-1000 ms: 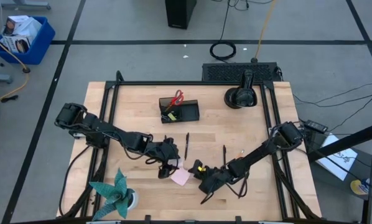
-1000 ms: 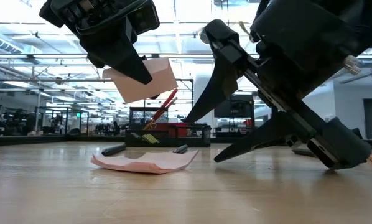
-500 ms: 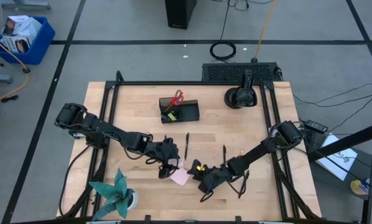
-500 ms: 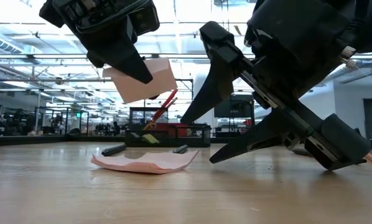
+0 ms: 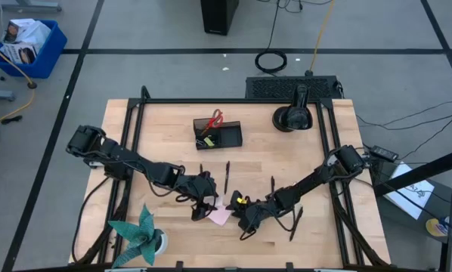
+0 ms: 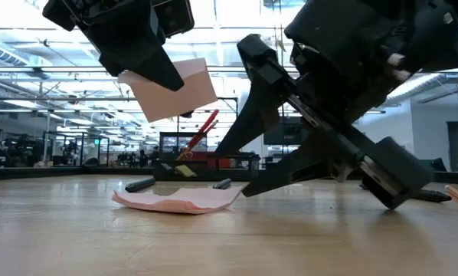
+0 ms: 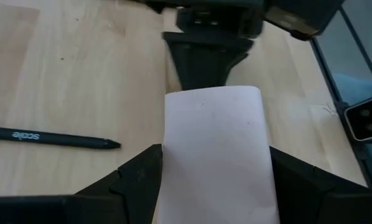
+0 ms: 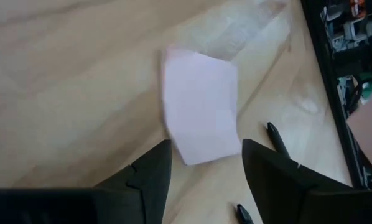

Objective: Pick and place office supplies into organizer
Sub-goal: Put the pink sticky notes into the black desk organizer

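My left gripper (image 5: pixel 203 205) hangs above the table's near middle, shut on a pink sticky-note pad (image 6: pixel 171 90). Below it a loose pink sheet (image 5: pixel 220 216) lies flat on the wood, its edges slightly curled (image 6: pixel 179 199). My right gripper (image 6: pixel 246 115) stands open just right of that sheet, slanting down with one fingertip low by the table. In its wrist view the fingers flank the sheet's (image 8: pixel 201 115) near edge; I cannot tell whether they touch it. The black organizer (image 5: pixel 218 134) holds red scissors (image 5: pixel 215 119) at the far middle. My left gripper pinches the pad between its two fingers, one finger on each of two opposite side edges (image 7: pixel 168 168). The fingers slant downward from the table's left. The pad is lifted clear of the table and tilted, its free end pointing away from the fingers.
Three black pens (image 5: pixel 227 177) (image 5: pixel 272 187) lie on the wood behind the grippers. A teal paper plant (image 5: pixel 141 236) stands at the near left corner. A round black object with a post (image 5: pixel 292 117) sits at the far right.
My right gripper has slid toward the table's left, closer to the pink sheet on the table, staying low and slanted.
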`<state>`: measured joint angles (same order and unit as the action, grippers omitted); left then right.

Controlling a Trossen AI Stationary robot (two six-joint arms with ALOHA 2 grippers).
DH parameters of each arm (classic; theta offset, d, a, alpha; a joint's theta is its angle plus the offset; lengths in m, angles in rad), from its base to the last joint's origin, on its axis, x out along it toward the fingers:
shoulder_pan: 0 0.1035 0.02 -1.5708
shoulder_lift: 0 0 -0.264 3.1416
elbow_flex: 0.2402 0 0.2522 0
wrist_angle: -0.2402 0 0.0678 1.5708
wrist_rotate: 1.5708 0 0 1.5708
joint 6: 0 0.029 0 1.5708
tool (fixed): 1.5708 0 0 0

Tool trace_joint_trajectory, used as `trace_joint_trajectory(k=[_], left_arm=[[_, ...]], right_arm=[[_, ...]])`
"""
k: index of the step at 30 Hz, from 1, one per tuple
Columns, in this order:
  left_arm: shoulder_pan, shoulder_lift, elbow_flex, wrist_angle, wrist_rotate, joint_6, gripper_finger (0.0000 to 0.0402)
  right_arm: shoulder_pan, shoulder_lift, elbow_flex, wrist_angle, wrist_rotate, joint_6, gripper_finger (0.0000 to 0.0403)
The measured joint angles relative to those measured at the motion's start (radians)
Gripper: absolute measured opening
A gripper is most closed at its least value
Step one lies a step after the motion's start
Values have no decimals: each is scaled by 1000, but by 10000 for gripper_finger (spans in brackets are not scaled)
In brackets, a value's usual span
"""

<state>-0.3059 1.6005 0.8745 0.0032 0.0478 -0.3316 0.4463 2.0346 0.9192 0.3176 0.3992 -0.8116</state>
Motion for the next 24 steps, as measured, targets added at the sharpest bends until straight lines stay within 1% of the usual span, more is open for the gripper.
trace_joint_trajectory(k=[15,17,19,21,24], left_arm=[[-4,0,0,2,1,-14,250],[-4,0,0,0,1,-20,250],[-4,0,0,-10,1,-25,250],[-4,0,0,-40,-3,8,250],[-5,0,0,-105,-63,33,250]], right_arm=[[-41,3,0,21,22,54,178],[-41,-2,-1,13,28,121,176],[-42,-15,-3,-1,31,238,176],[-43,-39,-3,-8,34,347,176],[-40,-82,-3,-13,27,467,174]])
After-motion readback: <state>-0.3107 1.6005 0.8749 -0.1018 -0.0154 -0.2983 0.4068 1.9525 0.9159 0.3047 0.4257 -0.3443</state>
